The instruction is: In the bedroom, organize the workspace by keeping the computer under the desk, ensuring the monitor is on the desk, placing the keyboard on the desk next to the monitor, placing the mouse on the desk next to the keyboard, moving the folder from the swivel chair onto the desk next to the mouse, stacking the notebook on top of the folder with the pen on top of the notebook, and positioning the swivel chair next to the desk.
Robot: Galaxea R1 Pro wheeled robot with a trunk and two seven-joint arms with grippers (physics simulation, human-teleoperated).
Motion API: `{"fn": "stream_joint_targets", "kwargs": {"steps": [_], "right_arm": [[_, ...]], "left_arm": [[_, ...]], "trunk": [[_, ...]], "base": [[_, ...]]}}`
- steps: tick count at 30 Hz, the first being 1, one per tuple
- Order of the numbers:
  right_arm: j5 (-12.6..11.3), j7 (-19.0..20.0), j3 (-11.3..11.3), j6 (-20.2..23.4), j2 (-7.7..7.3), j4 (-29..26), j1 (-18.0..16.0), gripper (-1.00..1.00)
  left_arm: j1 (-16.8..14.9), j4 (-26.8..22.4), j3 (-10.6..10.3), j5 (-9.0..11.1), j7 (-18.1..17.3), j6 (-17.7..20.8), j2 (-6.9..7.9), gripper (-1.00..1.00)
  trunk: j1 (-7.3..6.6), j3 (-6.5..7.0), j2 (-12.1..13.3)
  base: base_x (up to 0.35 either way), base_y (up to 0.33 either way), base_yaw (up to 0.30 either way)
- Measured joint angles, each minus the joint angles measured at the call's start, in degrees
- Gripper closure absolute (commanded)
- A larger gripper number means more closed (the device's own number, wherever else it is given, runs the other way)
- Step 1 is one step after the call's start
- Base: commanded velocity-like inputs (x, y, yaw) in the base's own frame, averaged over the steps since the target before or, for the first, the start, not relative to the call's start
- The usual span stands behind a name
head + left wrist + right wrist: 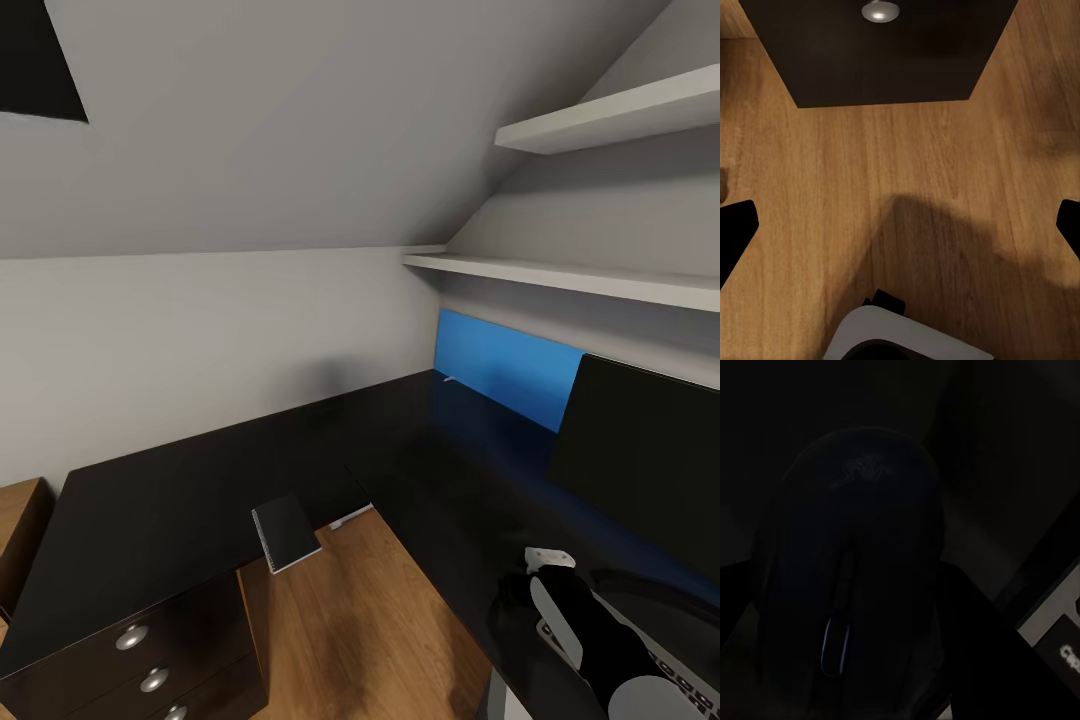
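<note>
The black desk (180,500) wraps around the corner, and the dark monitor (640,460) stands on its right wing. A small dark spiral notebook (285,533) lies at the desk's inner edge. In the right wrist view a dark mouse (847,585) looms very close between the fingers of my right gripper (855,607), which looks shut on it, just over the desk beside the white keyboard (1057,637). In the head view my right gripper (520,590) hovers low in front of the monitor, next to the keyboard (690,685). My left gripper (900,225) hangs open over the floor.
A drawer unit with round silver knobs (133,637) sits under the desk's left wing; a knob (880,10) faces the left wrist camera. A blue panel (500,365) and two white shelves (560,275) line the right wall. Wooden floor (350,620) lies inside the desk's corner.
</note>
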Motion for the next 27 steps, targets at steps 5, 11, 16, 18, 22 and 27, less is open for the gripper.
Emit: {"fn": "stream_joint_targets", "kwargs": {"steps": [5, 11, 16, 18, 22, 27], "right_arm": [[-0.2, -0.2, 0.0, -0.08, 0.04, 0.0, 0.0, -1.0], [-0.2, -0.2, 0.0, -0.12, 0.08, 0.0, 0.0, -1.0], [-0.2, -0.18, 0.0, -0.12, 0.07, 0.0, 0.0, -1.0], [-0.22, -0.16, 0.0, -0.12, 0.08, 0.0, 0.0, -1.0], [-0.27, -0.09, 0.0, -0.28, 0.09, -0.15, 0.0, -1.0], [-0.31, 0.0, -0.09, -0.41, 0.12, -0.48, 0.0, -1.0]], "left_arm": [[0.0, 0.0, -0.04, -0.03, 0.0, -0.18, 0.0, -1.0], [0.0, 0.0, -0.15, -0.03, 0.01, -0.74, 0.0, -1.0], [0.0, 0.0, -0.17, -0.04, 0.01, -0.99, 0.0, -1.0], [0.0, 0.0, -0.18, -0.04, 0.01, -1.01, 0.0, -1.0], [0.0, 0.0, -0.18, -0.04, 0.01, -1.04, 0.0, -1.0], [0.0, 0.0, -0.18, -0.04, 0.01, -1.05, 0.0, -1.0]], "trunk": [[0.0, 0.0, 0.0], [-0.21, 0.17, 0.39], [-1.31, 1.07, 2.39], [-1.75, 1.43, 3.2], [-2.63, 2.15, 4.8], [-3.73, 3.05, 6.81]], "base": [[0.0, 0.0, 0.0], [0.0, 0.0, 0.0], [0.0, 0.0, 0.0], [0.0, 0.0, 0.0], [0.0, 0.0, 0.0], [0.0, 0.0, 0.0]]}}
